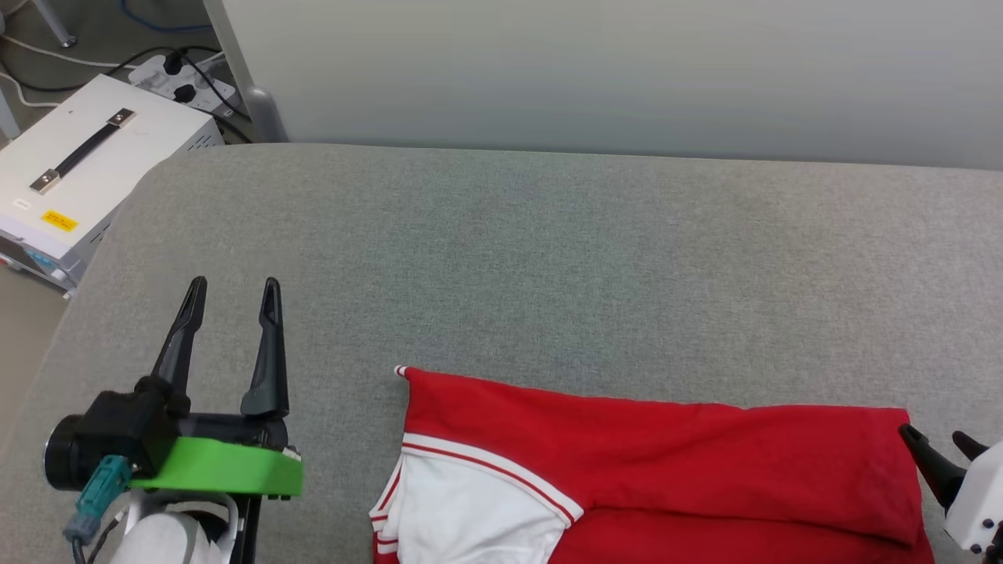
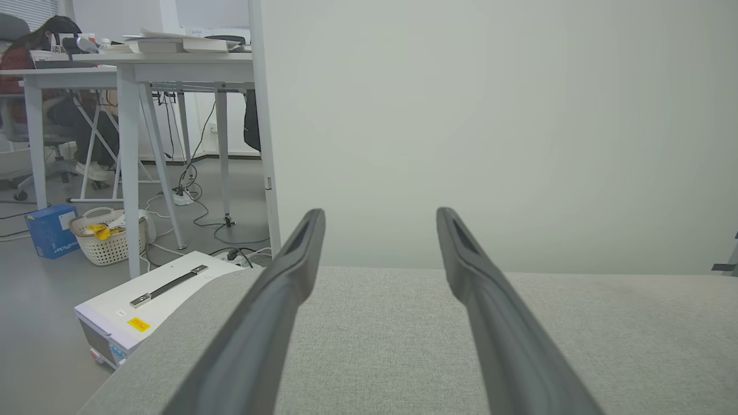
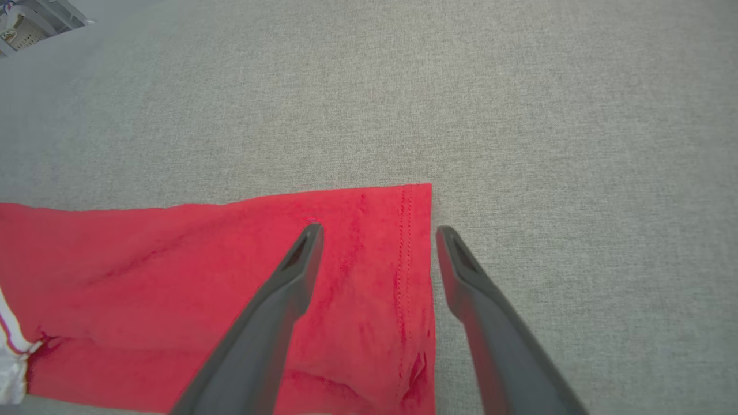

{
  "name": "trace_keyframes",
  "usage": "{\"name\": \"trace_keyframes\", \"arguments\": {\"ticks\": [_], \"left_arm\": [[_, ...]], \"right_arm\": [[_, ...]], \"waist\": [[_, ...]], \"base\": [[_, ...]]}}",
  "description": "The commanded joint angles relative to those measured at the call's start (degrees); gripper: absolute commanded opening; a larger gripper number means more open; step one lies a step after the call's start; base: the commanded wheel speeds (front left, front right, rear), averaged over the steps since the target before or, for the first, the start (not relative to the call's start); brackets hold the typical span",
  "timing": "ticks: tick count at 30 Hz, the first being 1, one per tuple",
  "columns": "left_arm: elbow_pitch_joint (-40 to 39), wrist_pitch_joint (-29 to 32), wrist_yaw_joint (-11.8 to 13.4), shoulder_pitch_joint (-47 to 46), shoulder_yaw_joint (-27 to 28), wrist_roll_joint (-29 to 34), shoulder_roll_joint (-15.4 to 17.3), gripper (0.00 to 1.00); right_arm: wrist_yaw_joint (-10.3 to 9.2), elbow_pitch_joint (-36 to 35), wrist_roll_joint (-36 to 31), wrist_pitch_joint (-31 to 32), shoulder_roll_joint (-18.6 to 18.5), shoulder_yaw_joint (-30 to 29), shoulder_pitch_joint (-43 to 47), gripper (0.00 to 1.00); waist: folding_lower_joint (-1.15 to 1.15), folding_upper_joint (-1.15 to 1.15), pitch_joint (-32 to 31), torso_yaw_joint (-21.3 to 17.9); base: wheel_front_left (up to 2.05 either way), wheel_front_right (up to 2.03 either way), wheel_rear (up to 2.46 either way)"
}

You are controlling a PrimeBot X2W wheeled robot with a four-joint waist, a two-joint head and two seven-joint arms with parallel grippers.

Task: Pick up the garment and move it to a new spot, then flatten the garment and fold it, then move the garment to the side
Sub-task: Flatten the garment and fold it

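The garment (image 1: 666,470), a red jersey with a white, red-striped sleeve showing at its left, lies folded on the grey padded table (image 1: 548,258) near the front edge. My left gripper (image 1: 233,291) hovers open to the garment's left, apart from it, with nothing between its fingers (image 2: 271,311). My right gripper (image 1: 936,446) stands open at the garment's right hem. In the right wrist view the garment's (image 3: 230,276) stitched hem corner lies under the right gripper (image 3: 377,233), one finger over the cloth and the other over the table, neither clamping it.
A white box with a black handle (image 1: 86,164) sits on the floor off the table's left corner, beside a power strip (image 1: 184,78) and cables. A pale wall panel (image 1: 627,70) runs behind the table. Desks, a laundry basket (image 2: 109,236) and a seated person (image 2: 34,75) are far left.
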Motion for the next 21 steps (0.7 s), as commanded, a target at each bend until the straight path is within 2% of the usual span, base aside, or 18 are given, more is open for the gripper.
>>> {"name": "trace_keyframes", "arguments": {"ticks": [1, 5, 11, 15, 21], "left_arm": [[-0.8, -0.3, -1.4, 1.7, 1.3, 1.8, -1.5, 1.0], [-1.4, -0.3, -5.4, 3.7, 4.5, 6.1, -4.8, 1.0], [-1.0, -0.3, -9.9, 4.1, 7.6, 9.2, -9.9, 1.0], [0.0, -0.3, -11.8, 3.4, 8.5, 10.6, -11.5, 1.0], [1.1, -0.3, -12.9, 2.3, 9.0, 11.8, -12.7, 1.0]], "right_arm": [[-0.04, -0.8, -1.3, 1.2, 1.3, -1.5, 0.8, 1.0], [-0.04, -1.2, -3.8, 4.2, 4.8, -5.3, 1.4, 1.0], [-0.04, -0.5, -5.6, 6.8, 7.6, -8.4, 1.2, 1.0], [-0.04, 1.1, -6.0, 7.3, 7.9, -9.9, 0.4, 1.0], [-0.04, 4.5, -3.8, 8.3, 8.1, -11.4, -0.6, 1.0]], "waist": [[0.0, 0.63, 0.9, 0.0], [0.0, 0.63, 2.1, 0.4], [0.0, 0.63, 4.2, 1.2], [0.0, 0.63, 5.2, 1.7], [0.0, 0.63, 6.5, 2.3]], "base": [[0.0, 0.0, 0.0], [0.0, 0.0, 0.0], [0.0, 0.0, 0.0], [0.0, 0.0, 0.0], [0.0, 0.0, 0.0]]}}
